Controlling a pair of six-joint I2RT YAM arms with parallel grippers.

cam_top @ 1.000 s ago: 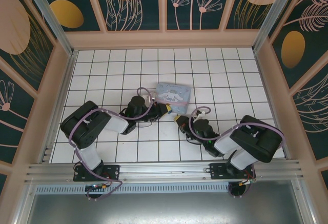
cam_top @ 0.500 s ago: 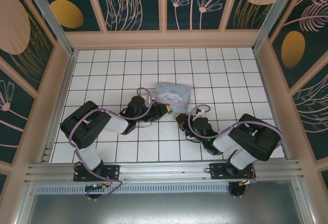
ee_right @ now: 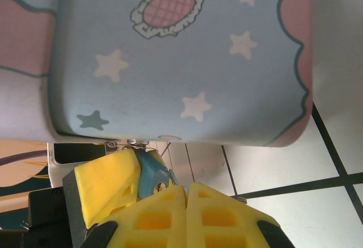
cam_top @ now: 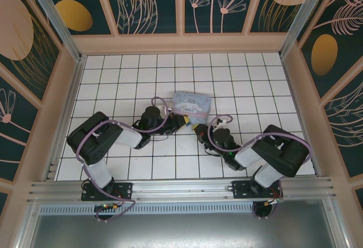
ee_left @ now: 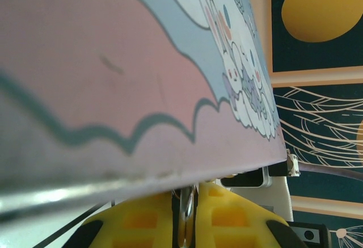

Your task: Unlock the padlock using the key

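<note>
The teal padlock [ee_right: 146,171] hangs just in front of the pastel tin, pinched between the yellow fingers [ee_right: 105,188] of my left gripper [cam_top: 186,122], its brass keyhole facing my right gripper. In the left wrist view a thin silver piece of the padlock [ee_left: 189,214] is clamped in the left gripper [ee_left: 189,194]. My right gripper [ee_right: 186,188] is shut, and a thin metal sliver, the key [ee_right: 173,177], pokes from its tips right beside the keyhole. Whether the key is inside the keyhole I cannot tell. In the top view my right gripper [cam_top: 199,131] nearly touches the left one.
The pastel blue and pink cartoon tin [cam_top: 191,101] lies on the white tiled floor [cam_top: 125,83] right behind both grippers, very close over them in the wrist views. Wooden walls enclose the floor on three sides. Open tiles lie to the left, right and back.
The right arm has edged slightly left and forward, bringing its gripper a touch closer to the left one. The left arm and the tin have not moved.
</note>
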